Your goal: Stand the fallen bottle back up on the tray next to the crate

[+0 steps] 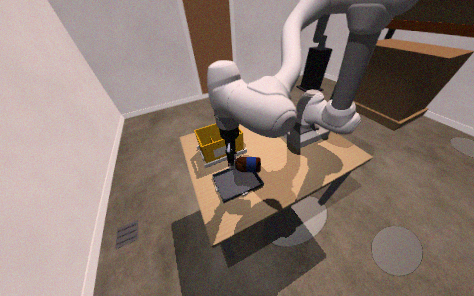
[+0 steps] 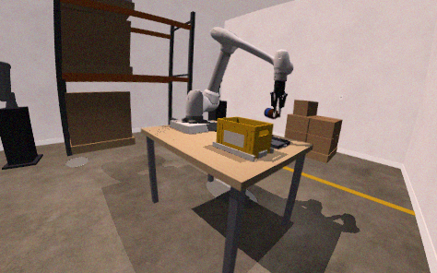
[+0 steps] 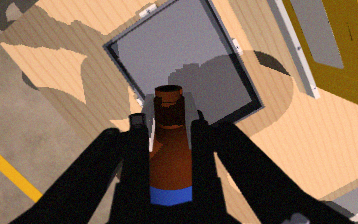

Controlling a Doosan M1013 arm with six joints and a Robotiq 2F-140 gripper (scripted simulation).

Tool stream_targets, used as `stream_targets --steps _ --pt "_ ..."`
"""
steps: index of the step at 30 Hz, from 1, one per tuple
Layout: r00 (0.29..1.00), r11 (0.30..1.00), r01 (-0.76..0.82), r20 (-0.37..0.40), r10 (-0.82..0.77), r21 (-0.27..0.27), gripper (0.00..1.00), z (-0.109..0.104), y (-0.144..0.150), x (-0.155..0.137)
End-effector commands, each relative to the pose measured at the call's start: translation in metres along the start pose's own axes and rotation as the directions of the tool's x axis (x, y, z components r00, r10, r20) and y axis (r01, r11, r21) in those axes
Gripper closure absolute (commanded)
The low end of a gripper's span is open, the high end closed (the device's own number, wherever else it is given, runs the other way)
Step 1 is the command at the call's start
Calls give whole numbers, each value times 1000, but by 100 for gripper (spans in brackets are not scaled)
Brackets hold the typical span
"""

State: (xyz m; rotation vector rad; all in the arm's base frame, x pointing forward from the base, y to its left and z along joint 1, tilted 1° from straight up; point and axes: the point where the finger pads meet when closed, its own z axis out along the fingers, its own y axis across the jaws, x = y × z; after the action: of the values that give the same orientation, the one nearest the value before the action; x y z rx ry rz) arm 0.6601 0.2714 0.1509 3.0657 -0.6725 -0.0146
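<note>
The gripper (image 1: 231, 162) (image 2: 277, 110) (image 3: 169, 105) grips the brown bottle (image 1: 248, 164) (image 2: 269, 112) (image 3: 170, 160) near its neck, above the tray (image 1: 231, 186) (image 2: 280, 142) (image 3: 180, 45), presumably leaving its base free for standing

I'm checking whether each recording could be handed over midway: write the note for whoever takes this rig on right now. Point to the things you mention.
Gripper (image 1: 231, 164) (image 2: 277, 110) (image 3: 169, 105): jaws shut on the brown bottle (image 1: 248, 164) (image 2: 269, 112) (image 3: 171, 160) near its neck, held up off the table.
Bottle: roughly on its side, blue band away from the jaws.
Tray (image 1: 234, 184) (image 2: 281, 142) (image 3: 180, 35): flat on the table, below the bottle, beside the yellow crate (image 1: 213, 151) (image 2: 258, 142) (image 3: 330, 80), which sits level.
Done: bottle gripped and lifted.
Left: turn it upright, set it on the tray, let go, move clear, without nudging tray or crate.
</note>
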Motion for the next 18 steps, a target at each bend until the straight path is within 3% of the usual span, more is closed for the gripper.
stream_targets --steps 1,18 --pt "999 999 -33 -1 33 -1 90 0 0 0" --pt "998 998 -65 -1 65 -1 90 0 0 0"
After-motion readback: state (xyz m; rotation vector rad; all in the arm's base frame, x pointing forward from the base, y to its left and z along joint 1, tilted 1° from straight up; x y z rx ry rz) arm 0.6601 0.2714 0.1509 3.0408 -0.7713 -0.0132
